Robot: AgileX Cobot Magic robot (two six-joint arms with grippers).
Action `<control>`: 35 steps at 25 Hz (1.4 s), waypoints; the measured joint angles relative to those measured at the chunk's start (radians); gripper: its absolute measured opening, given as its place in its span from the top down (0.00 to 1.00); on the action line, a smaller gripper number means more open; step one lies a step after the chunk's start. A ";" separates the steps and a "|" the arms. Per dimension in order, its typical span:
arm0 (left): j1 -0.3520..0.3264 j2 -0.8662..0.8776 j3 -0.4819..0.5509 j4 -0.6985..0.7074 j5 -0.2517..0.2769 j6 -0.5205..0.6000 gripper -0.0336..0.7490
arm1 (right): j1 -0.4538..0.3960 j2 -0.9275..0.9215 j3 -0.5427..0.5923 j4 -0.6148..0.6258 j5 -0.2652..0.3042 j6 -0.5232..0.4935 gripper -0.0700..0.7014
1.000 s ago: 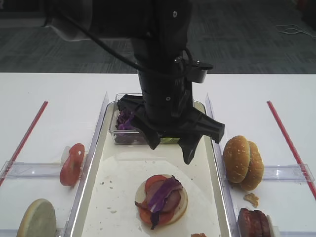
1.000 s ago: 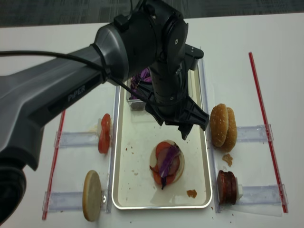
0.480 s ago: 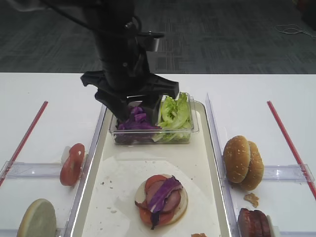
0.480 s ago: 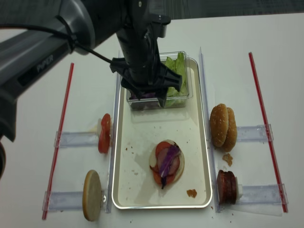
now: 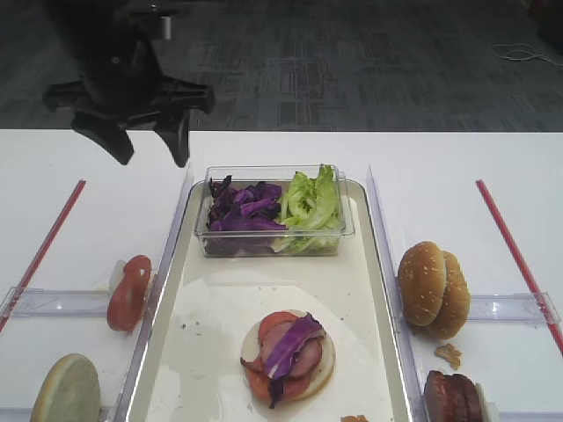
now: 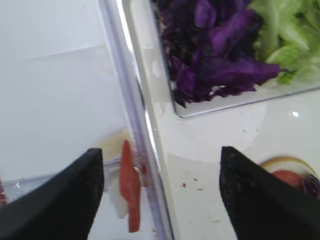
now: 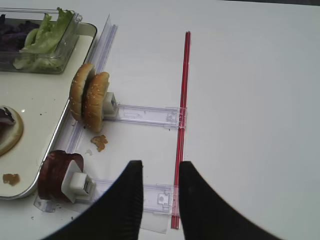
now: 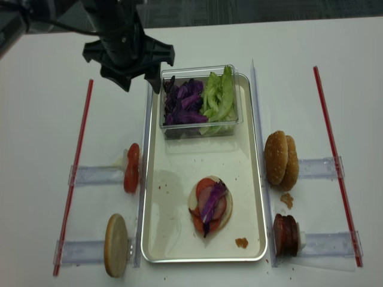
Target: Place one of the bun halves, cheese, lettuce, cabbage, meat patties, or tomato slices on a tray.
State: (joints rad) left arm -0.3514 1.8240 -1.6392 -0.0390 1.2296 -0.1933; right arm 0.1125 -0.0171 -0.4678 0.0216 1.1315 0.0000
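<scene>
Left gripper (image 8: 138,82) has swung left, clear of tray (image 8: 251,179).

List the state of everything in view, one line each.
left gripper: open, empty, in the air beside the tub's left end.
right gripper: open, empty, over the table.
tray: flat, crumbed.
tub: upright on the tray, holding purple cabbage and lettuce.
stack: on the tray, cabbage on top.
bun halves: on edge, right of the tray.
meat patties: on edge.
tomato slices: on edge, left of the tray.
</scene>
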 joint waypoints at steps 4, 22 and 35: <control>0.094 -0.012 0.000 0.012 0.000 0.030 0.37 | 0.000 0.000 0.000 0.000 0.000 0.000 0.63; 0.310 -0.014 0.000 0.039 0.002 0.117 0.37 | 0.000 0.000 0.000 0.000 0.000 0.000 0.63; 0.310 -0.243 0.220 0.039 0.004 0.136 0.37 | 0.000 0.000 0.000 0.000 0.000 0.000 0.63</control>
State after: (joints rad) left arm -0.0417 1.5814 -1.4196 0.0000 1.2331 -0.0576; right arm 0.1125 -0.0171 -0.4678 0.0216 1.1315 0.0000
